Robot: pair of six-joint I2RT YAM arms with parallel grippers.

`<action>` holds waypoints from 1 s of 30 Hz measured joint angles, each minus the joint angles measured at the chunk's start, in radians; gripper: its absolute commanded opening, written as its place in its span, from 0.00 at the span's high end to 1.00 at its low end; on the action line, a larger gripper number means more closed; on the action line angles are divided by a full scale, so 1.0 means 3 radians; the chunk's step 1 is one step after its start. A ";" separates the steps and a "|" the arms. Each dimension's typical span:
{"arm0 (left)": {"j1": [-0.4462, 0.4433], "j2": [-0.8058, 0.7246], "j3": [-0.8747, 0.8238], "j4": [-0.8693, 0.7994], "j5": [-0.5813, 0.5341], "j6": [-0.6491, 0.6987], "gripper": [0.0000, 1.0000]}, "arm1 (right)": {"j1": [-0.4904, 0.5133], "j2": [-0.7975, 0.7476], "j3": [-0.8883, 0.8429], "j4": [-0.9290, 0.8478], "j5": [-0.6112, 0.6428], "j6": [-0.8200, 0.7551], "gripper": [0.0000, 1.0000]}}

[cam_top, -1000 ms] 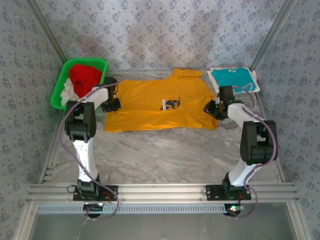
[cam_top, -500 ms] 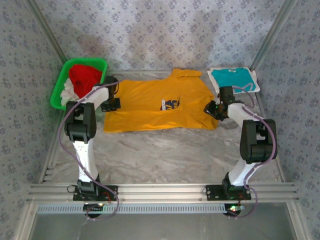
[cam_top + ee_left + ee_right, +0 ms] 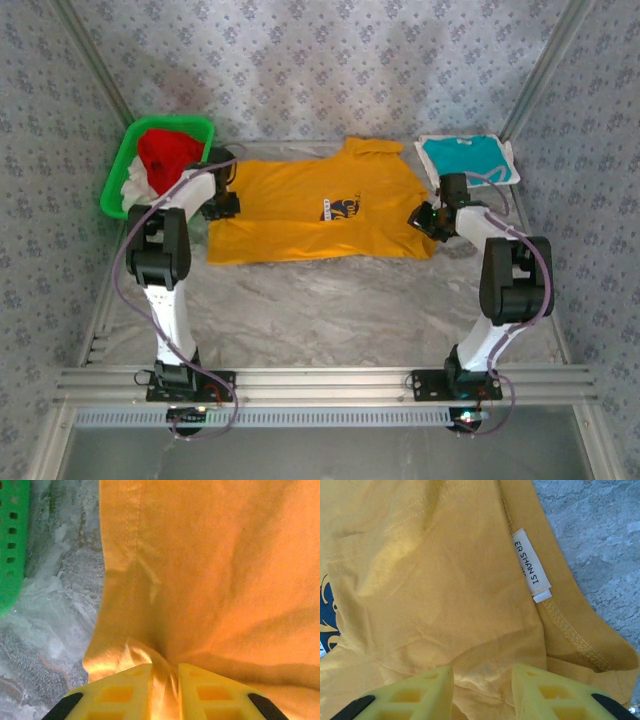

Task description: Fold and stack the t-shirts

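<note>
Across the far half of the marble table [image 3: 330, 300] the yellow-orange t-shirt [image 3: 290, 200] lies with its near side folded over lengthwise, collar toward the right and its dark blue chest print [image 3: 342, 209] facing up. At the shirt's left edge, just beside the green basket [image 3: 113, 190], the left claw [image 3: 222, 207] is low over the cloth. Its wrist camera shows the 2 yellow fingers [image 3: 125, 690] drawn close together with a ridge of the orange cloth pinched between them, and creases fan out from that spot. The right claw [image 3: 425, 217] sits at the shirt's right edge. Its 2 fingers stand further apart on either side of a rumpled bunch of the same cloth, near the collar with its white label [image 3: 531, 565]; I cannot tell whether they press it. The teal t-shirt [image 3: 462, 155] lies folded in the far right corner, apart from the orange one. A red cloth [image 3: 168, 155] is heaped in the basket at the far left.
</note>
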 measured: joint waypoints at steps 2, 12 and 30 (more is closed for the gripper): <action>-0.0001 -0.0001 0.0004 -0.0009 0.0000 -0.0011 1.00 | 0.0001 0.0000 -0.0001 0.0006 -0.0014 0.0001 0.62; 0.0000 0.0000 0.0004 -0.0042 -0.0041 0.0014 0.62 | -0.0038 0.0000 -0.0038 0.0032 -0.0055 0.0013 0.62; 0.0003 0.0170 0.0079 -0.0027 -0.0060 0.0020 0.82 | -0.0086 0.0000 -0.0093 0.0121 -0.0200 0.0088 0.62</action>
